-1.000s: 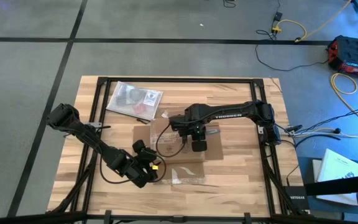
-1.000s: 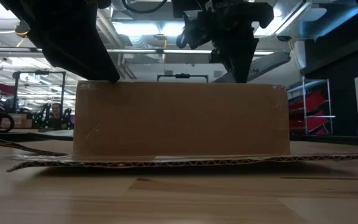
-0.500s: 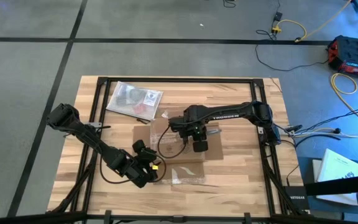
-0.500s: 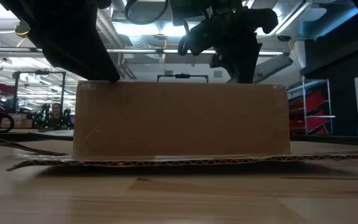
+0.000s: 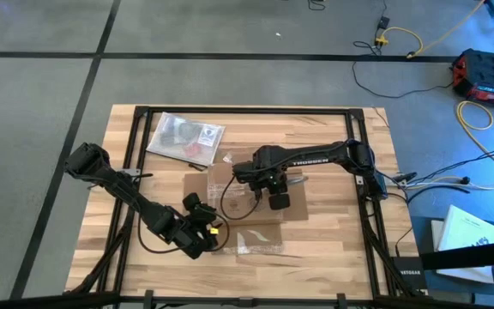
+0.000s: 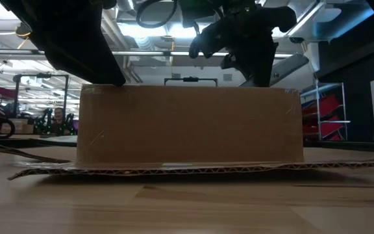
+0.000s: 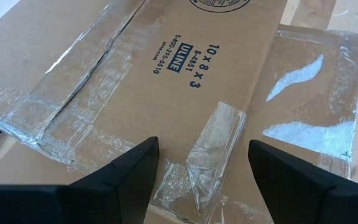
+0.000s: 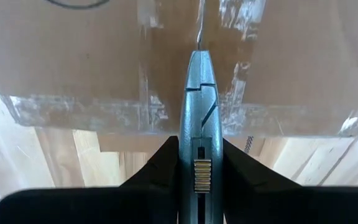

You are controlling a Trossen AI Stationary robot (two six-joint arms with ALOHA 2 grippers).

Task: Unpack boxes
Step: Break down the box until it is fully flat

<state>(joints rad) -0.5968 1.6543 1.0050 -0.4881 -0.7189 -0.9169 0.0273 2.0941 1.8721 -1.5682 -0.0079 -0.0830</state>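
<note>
holding a slim grey cutting tool (image 8: pixel 199 124) in my right gripper (image 5: pixel 274 199), fingers clamped on it, blade tip over the taped seam on top of the brown cardboard box (image 5: pixel 243 193). box lies flat at mid-table, flaps not yet opened. my left gripper (image 7: pixel 201 180) rests on the box's near edge, fingers apart and empty, above a loose curl of clear tape (image 7: pixel 213 146). risks, as i judge them: box is steadied only by a resting left finger, so blade drag could slide it; too steep a tip could snag the tape or cut into whatever is inside.
</note>
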